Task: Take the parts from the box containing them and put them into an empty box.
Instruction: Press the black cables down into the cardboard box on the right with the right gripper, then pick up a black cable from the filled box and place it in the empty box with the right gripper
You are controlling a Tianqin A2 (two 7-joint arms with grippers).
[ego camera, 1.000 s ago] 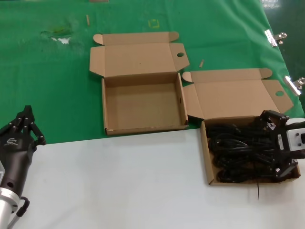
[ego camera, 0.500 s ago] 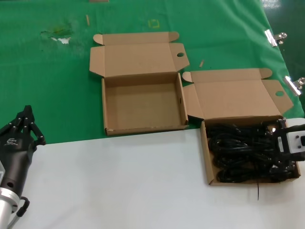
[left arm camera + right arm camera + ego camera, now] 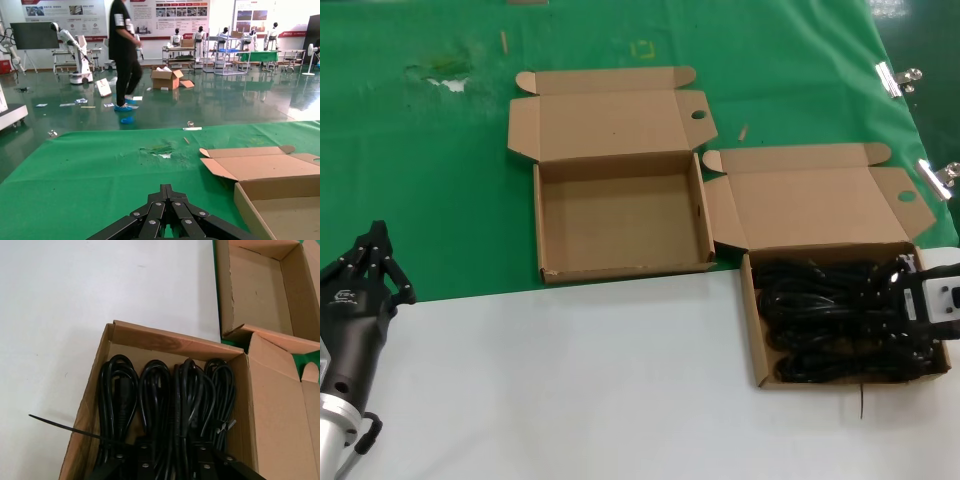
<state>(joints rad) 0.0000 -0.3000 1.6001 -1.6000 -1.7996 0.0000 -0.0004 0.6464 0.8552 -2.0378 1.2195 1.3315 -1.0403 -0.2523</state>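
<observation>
Green cloth (image 3: 420, 180) covered the far part of the table; white tabletop (image 3: 570, 380) lay nearer the robot. The empty box (image 3: 620, 225) sat open on the green cloth left of centre, lid folded back, its front edge at the cloth's border. The box containing them (image 3: 765, 370) sat just to its right and nearer the robot, tray on the white surface, lid lying back on the cloth, close beside the empty box's right wall. The parts (image 3: 825, 320), black coiled power cables, filled that tray side by side; the right wrist view showed about four bundles (image 3: 165, 400) lying parallel.

Right gripper (image 3: 910, 325) was down in the tray's right end among the cables; fingers (image 3: 142, 465) were sunk between the bundles, spread apart or clamped, can't tell. A thin black wire (image 3: 65, 429) stuck out over the tray's front wall.

Left gripper (image 3: 372, 262) sat parked at the near left, at the cloth's edge, well apart from both boxes, fingers together at the tips (image 3: 167, 192).

Two metal clips (image 3: 898, 78) lay at the cloth's right edge.
</observation>
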